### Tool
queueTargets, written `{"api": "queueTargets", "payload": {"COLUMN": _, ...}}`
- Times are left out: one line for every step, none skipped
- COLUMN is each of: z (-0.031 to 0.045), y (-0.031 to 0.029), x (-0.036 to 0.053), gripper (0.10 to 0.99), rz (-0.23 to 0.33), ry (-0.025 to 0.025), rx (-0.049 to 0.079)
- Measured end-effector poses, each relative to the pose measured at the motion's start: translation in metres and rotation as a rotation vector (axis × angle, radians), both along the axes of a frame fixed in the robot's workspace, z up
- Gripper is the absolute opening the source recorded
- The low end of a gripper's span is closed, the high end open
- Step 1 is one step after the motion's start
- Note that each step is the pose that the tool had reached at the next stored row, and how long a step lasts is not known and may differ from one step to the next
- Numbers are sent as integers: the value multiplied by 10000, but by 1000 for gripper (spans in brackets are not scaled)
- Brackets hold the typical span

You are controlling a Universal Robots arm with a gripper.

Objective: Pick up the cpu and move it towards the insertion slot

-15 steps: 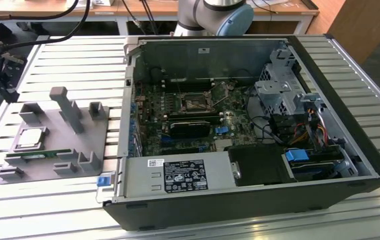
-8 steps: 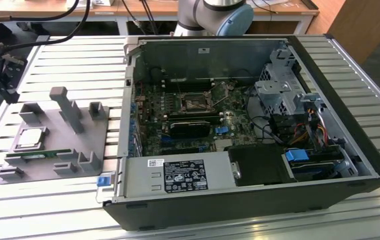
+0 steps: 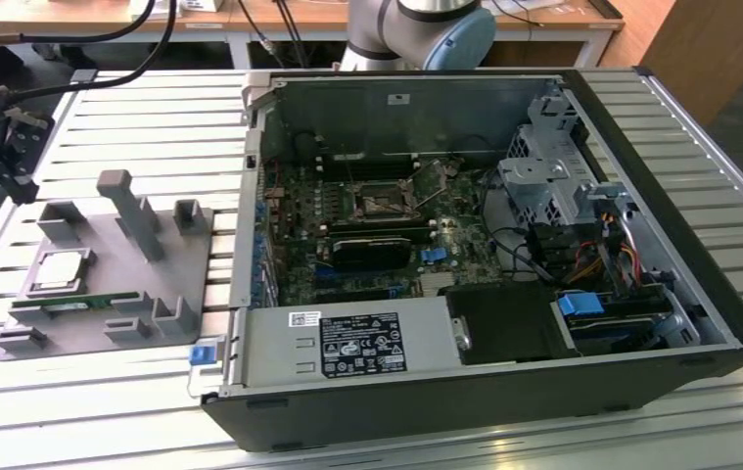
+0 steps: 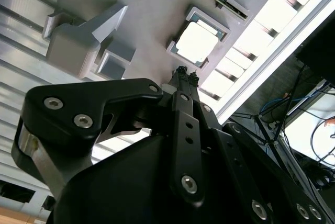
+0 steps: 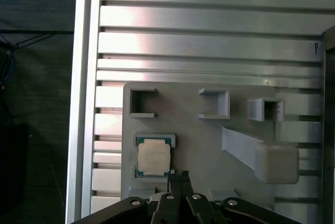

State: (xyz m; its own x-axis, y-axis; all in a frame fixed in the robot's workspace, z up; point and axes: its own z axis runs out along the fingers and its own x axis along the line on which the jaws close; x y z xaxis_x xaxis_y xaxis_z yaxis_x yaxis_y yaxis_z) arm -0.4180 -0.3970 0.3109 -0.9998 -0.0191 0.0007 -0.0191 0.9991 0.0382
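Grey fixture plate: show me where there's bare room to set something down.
In the first wrist view, the grey fixture plate is bare between the silvery square cpu and the grey slanted wedge. The slatted aluminium table beyond it is open. The row of grey brackets is crowded.

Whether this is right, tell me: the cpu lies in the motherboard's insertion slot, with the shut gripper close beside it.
Wrong in one respect. The cpu lies in a pocket of the grey fixture, not in the insertion slot, as the first wrist view shows. The shut gripper is close beside it, as you said.
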Motion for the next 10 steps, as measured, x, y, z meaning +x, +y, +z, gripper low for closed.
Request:
{"api": "queueTargets", "payload": {"z": -2, "y": 0, "x": 0, "gripper": 106, "rz": 0, "ry": 0, "rx": 0}}
{"api": "queueTargets", "payload": {"z": -15, "y": 0, "x": -4, "gripper": 106, "rz": 0, "ry": 0, "rx": 0}}
{"api": "queueTargets", "payload": {"z": -26, "y": 0, "x": -8, "gripper": 106, "rz": 0, "ry": 0, "rx": 0}}
{"api": "queueTargets", "payload": {"z": -27, "y": 0, "x": -8, "gripper": 106, "rz": 0, "ry": 0, "rx": 0}}
{"api": "queueTargets", "payload": {"z": -29, "y": 0, "x": -8, "gripper": 106, "rz": 0, "ry": 0, "rx": 0}}
{"api": "queueTargets", "payload": {"z": -31, "y": 0, "x": -9, "gripper": 106, "rz": 0, "ry": 0, "rx": 0}}
{"api": "queueTargets", "payload": {"z": -33, "y": 0, "x": -9, "gripper": 106, "rz": 0, "ry": 0, "rx": 1}}
{"api": "queueTargets", "payload": {"z": -35, "y": 0, "x": -9, "gripper": 106, "rz": 0, "ry": -1, "rx": 0}}
{"api": "queueTargets", "payload": {"z": -37, "y": 0, "x": -9, "gripper": 106, "rz": 0, "ry": 0, "rx": 0}}
{"api": "queueTargets", "payload": {"z": -39, "y": 0, "x": -9, "gripper": 106, "rz": 0, "ry": 0, "rx": 0}}
